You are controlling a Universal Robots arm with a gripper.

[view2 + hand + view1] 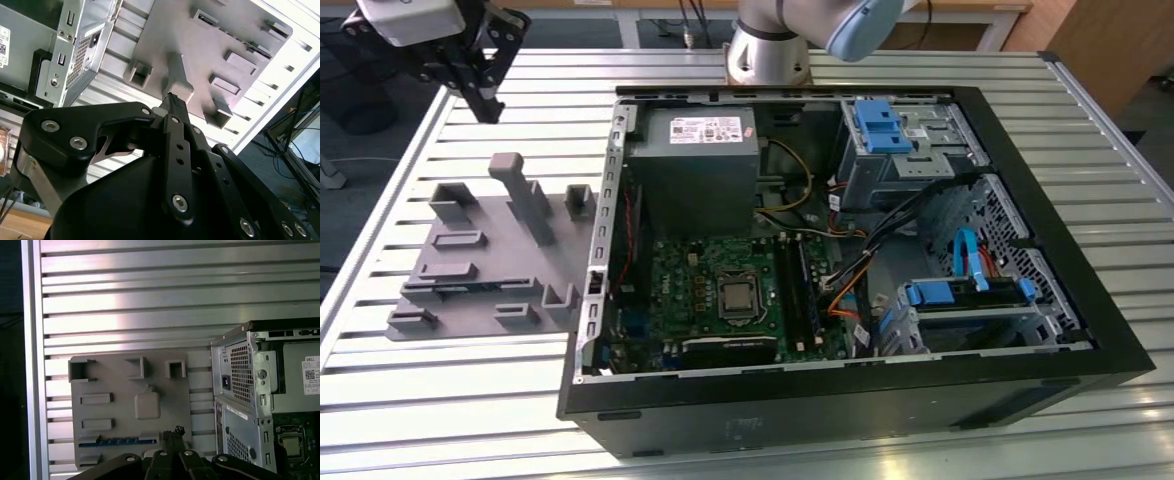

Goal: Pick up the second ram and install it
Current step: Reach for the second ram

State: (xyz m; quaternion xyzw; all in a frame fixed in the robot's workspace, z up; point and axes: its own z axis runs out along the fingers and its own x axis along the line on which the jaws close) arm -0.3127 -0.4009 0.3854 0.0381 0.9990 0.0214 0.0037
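The second ram (125, 441) is a thin green-blue strip standing on edge in a slot of the grey holder tray (115, 375), at the tray's end nearest the table's front. My gripper (487, 108) hangs high over the table's far left corner in the exterior view, beyond the tray (480, 265) and touching nothing. Its black fingertips (172, 432) meet with nothing between them, and in the second wrist view the gripper (172, 98) points at the tray's tall post (177, 80). The motherboard's long black slots (798, 290) lie inside the open computer case (1014, 360).
The case takes up the table's middle and the exterior view's right, with a power supply (694, 150), blue drive brackets (881, 125) and loose cables (854, 260) inside. The tray carries one upright post among low holders. The arm's base (767, 55) stands behind the case.
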